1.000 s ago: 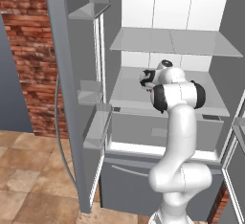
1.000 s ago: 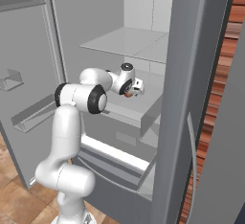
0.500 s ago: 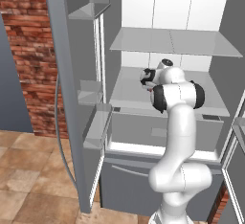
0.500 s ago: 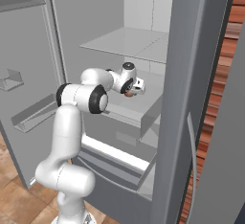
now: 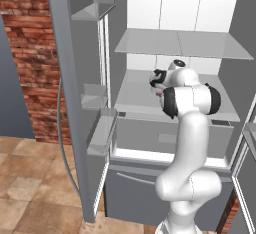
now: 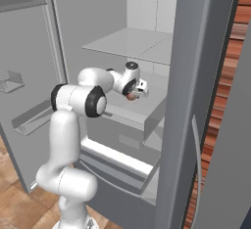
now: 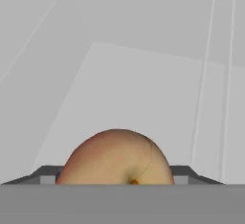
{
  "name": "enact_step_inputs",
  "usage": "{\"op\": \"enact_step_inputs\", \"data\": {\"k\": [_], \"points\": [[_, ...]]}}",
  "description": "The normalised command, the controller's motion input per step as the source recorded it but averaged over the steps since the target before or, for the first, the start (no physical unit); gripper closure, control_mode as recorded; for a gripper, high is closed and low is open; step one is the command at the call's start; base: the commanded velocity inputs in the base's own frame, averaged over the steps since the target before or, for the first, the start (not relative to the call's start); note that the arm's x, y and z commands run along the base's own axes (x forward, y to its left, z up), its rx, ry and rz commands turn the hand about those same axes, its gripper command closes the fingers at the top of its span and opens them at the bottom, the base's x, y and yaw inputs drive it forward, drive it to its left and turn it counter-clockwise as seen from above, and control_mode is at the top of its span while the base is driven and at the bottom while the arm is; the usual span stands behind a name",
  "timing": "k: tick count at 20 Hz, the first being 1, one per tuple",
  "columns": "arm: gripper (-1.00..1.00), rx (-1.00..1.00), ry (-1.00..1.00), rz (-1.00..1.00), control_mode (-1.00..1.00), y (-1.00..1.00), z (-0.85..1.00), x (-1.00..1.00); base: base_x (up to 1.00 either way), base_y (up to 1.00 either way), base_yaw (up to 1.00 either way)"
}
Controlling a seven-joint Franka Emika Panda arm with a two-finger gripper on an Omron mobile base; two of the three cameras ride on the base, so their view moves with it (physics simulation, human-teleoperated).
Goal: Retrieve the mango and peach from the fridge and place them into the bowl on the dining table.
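The fridge (image 5: 70,78) stands with both doors open. My arm reaches in over its middle glass shelf (image 5: 135,100). The peach (image 7: 115,158), round and orange-pink, sits between my fingertips (image 7: 47,174) and touches both. My gripper (image 7: 116,175) is shut on it. From the right base view the peach (image 6: 130,96) shows as a small pinkish ball under the hand, just above the shelf (image 6: 147,110), with the gripper (image 6: 131,95) around it. In the left base view the gripper (image 5: 159,89) is half hidden behind my own elbow. The mango, the bowl and the dining table are out of view.
An upper glass shelf (image 5: 180,43) hangs close above my hand. The left door (image 5: 97,128) carries bins, and the right door (image 6: 201,101) stands close beside the arm. A closed drawer (image 6: 117,169) lies below. A brick wall (image 5: 30,53) is at left.
The fingers have drawn in onto the peach. The arm and the hand have hardly moved.
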Motion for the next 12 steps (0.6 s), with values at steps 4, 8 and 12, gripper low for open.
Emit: {"op": "enact_step_inputs", "data": {"k": [4,8,12], "points": [[1.0,0.0,-0.05,0.05,-1.0,0.06,0.25,-1.0,0.0,0.0,0.0],[1.0,-0.01,-0.08,0.1,-1.0,0.12,0.4,-1.0,0.0,0.0,0.0],[1.0,-0.05,-0.08,0.12,-1.0,0.26,0.5,-1.0,0.0,0.0,0.0]]}}
